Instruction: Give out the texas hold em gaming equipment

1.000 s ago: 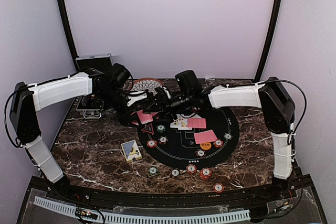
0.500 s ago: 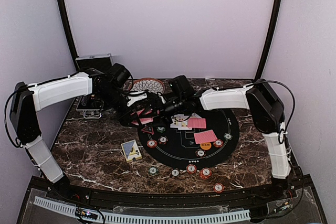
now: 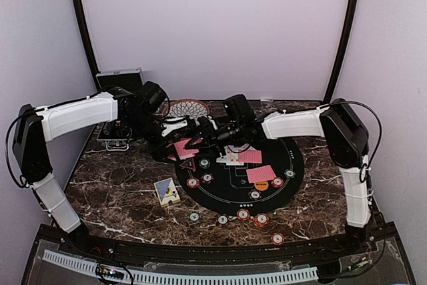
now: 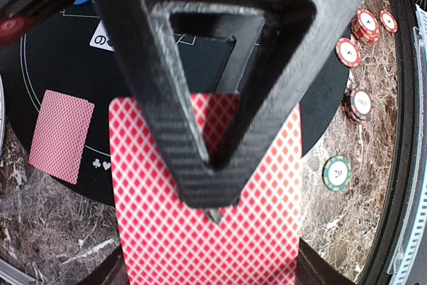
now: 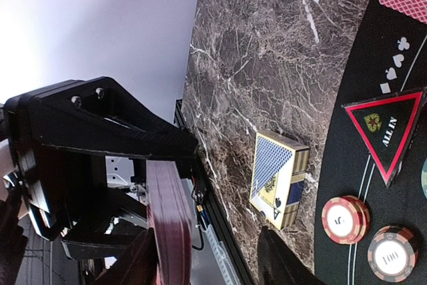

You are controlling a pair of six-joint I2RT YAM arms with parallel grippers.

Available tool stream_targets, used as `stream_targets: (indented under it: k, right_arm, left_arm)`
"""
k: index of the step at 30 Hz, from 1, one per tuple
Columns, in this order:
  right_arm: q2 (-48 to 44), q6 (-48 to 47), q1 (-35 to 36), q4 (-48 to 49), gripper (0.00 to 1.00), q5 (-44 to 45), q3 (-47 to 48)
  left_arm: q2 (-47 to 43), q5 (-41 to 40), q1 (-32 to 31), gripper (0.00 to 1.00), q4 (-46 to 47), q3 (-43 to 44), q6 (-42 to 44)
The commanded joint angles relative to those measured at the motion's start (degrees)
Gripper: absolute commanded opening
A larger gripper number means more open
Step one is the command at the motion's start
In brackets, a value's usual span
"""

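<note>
The case (image 3: 120, 78) is sitting at the far left, at the back of the table (image 3: 113, 191). The left gripper (image 4: 212, 198) is hovering over the left rim of the black mat (image 3: 293, 158). Its jaws are clamping a stack of red-backed cards (image 4: 200, 245). Below it, a single card (image 4: 61, 135) is lying face down at the mat's edge. The card box (image 3: 167, 191) is resting on the marble just left of the mat. The red triangle marker (image 5: 385, 131) is lying on the mat near two striped chips (image 5: 345, 219).

The right gripper (image 5: 207, 261) is facing the held stack edge-on. Its fingers are standing apart, and the stack's edge is showing between them. Contact cannot be determined.

Further right, face-down cards (image 3: 260, 174) are lying on the mat, and the orange button (image 3: 259, 183) is sitting just beside them. A row of chips (image 3: 243, 214) is lying along the mat's near edge.
</note>
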Motion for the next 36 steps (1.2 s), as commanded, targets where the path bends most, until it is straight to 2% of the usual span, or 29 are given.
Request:
stream_targets:
  k: [1,4,14,18,26,32,36]
  right_arm:
    - [-2.6,-0.3,-1.3,-1.3,0.47,1.5,-2.8]
    - [-3.8,0.0,-1.3,-1.3,0.43,1.3,-3.3]
    - [-7.5,4.6,-1.4,5.1,0.15,0.3,-5.4]
    - [-8.6,5.4,-1.6,5.7,0.07,0.3,-6.2]
    - [-12.1,3.2,-4.8,3.1,0.0,0.7,-9.4]
    - [-15.5,0.2,-8.1,0.0,0.0,1.0,-12.2]
    - [-18.2,-3.2,-12.7,-4.3,0.0,1.9,-15.5]
  left_arm:
    - [-2.8,1.6,0.2,0.0,-0.1,0.9,0.1]
    - [-2.8,1.6,0.2,0.0,-0.1,0.8,0.0]
    - [-2.8,1.4,0.2,0.0,0.1,0.7,-0.1]
    - [-2.8,1.3,0.2,0.0,0.0,0.7,0.0]
    - [-3.0,0.7,0.2,0.0,0.1,0.2,0.1]
    - [-2.9,-0.5,0.2,0.0,0.2,-0.1,0.4]
    - [-2.5,-1.1,0.6,0.0,0.0,-0.4,0.2]
